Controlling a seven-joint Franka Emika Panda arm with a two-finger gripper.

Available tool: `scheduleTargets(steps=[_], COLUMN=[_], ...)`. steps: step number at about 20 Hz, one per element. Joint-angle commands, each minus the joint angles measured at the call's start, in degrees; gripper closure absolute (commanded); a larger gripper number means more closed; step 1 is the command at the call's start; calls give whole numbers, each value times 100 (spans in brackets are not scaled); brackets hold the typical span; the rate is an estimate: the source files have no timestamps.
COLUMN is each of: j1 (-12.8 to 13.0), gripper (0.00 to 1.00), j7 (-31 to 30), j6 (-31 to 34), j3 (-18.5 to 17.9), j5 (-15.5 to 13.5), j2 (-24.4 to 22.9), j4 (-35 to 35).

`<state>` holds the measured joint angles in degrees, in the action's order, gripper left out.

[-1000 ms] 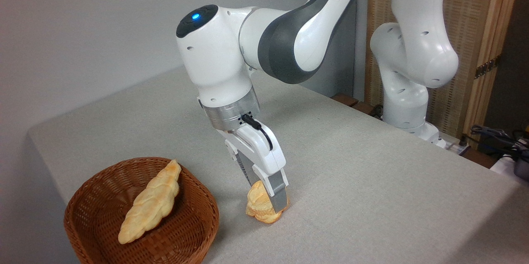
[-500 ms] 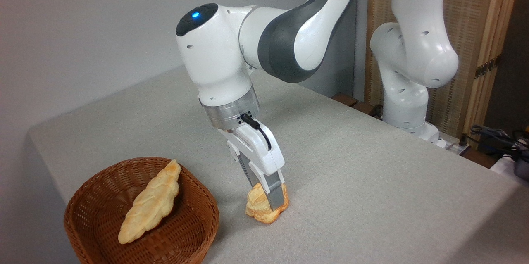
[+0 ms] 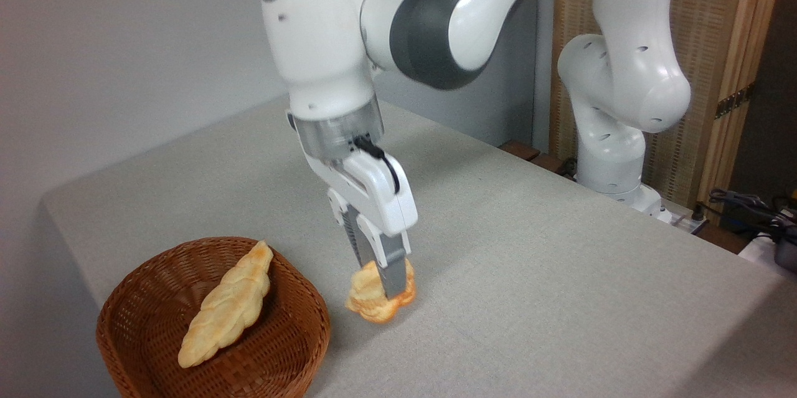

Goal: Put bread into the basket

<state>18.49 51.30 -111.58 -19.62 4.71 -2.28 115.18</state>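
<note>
My gripper [image 3: 381, 286] is shut on the bread [image 3: 368, 296], a small golden-orange layered bun. The bun hangs a little above the grey table, its shadow just under it. One grey finger crosses the bun's front and hides its middle. The basket [image 3: 292, 348], round, shallow and reddish-brown wicker, sits at the lower left, its right rim a short way left of the bun.
A long pale braided loaf [image 3: 228, 306] lies diagonally inside the basket. The arm's white base [image 3: 613, 111] stands at the back right. The table's left edge [image 3: 62, 242] runs up to the left side of the basket. Cables [image 3: 747, 205] lie off the table at far right.
The gripper has risen and shifted left toward the basket, lifting the bun off the table. The basket and the braided loaf have not moved.
</note>
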Motion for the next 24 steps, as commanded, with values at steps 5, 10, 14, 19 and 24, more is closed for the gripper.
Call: scheduleTargets(steps=[5, 10, 14, 19, 24], j1=[41, 41, 41, 49, 102], gripper=[24, 0, 0, 0, 0], j7=[-32, 20, 12, 3, -32], j6=[-943, -1533, -1745, -1745, -1745], j3=[-51, -42, -15, 11, 29], j5=[-1119, -1639, -1798, -1798, -1807], j2=[114, 342, 431, 413, 369], j4=[-409, -417, -426, -426, -435])
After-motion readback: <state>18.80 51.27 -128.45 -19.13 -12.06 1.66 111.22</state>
